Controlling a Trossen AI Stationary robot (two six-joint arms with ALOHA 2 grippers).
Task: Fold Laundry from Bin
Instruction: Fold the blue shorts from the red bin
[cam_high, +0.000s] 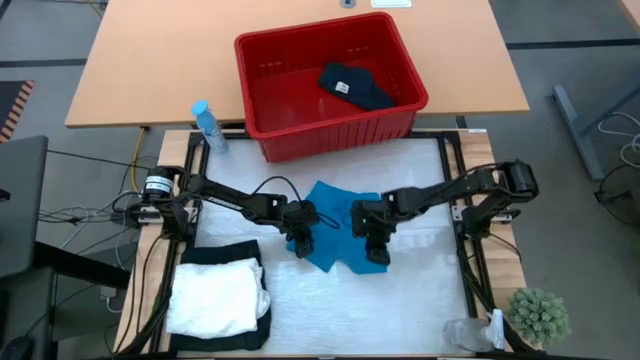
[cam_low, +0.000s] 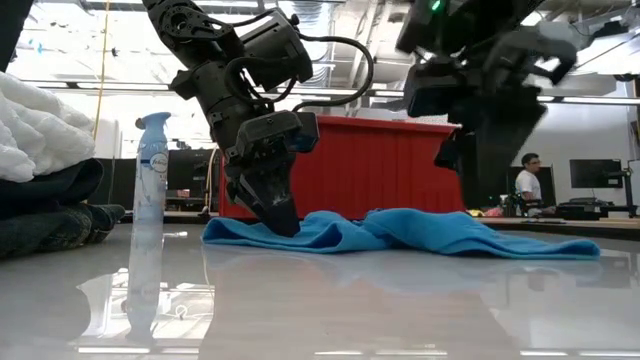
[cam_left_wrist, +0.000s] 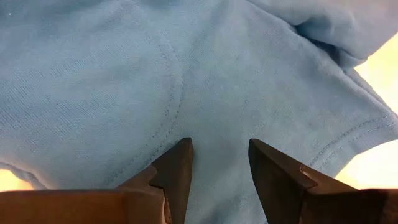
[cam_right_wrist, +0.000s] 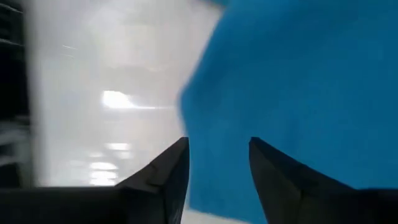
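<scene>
The left gripper (cam_high: 303, 243) stood on the left edge of the blue cloth (cam_high: 338, 234), its fingers (cam_left_wrist: 177, 171) parted with a gap between them and pressed tip-down onto the fabric, nothing pinched between them that could be seen. The right gripper (cam_high: 375, 245) hung over the cloth's right side; its fingers (cam_right_wrist: 171, 168) were apart with only air between them, and in the low view it sat above the cloth, holding nothing.

The cloth lay spread and rumpled on the white table (cam_high: 400, 290), between the two arms and just in front of the bin (cam_high: 330, 125). The bin stood at the far edge of the table, with one black garment (cam_high: 355, 85) inside it, toward its right wall. At the near left corner a white garment (cam_high: 215, 295) lay folded on top of a black one (cam_high: 215, 252), well apart from the cloth. A spray bottle (cam_high: 208, 125) stood just left of the bin. A small plant (cam_high: 538, 315) sat at the near right corner. In the low view a person (cam_low: 525, 185) showed far off in the room behind the table.
</scene>
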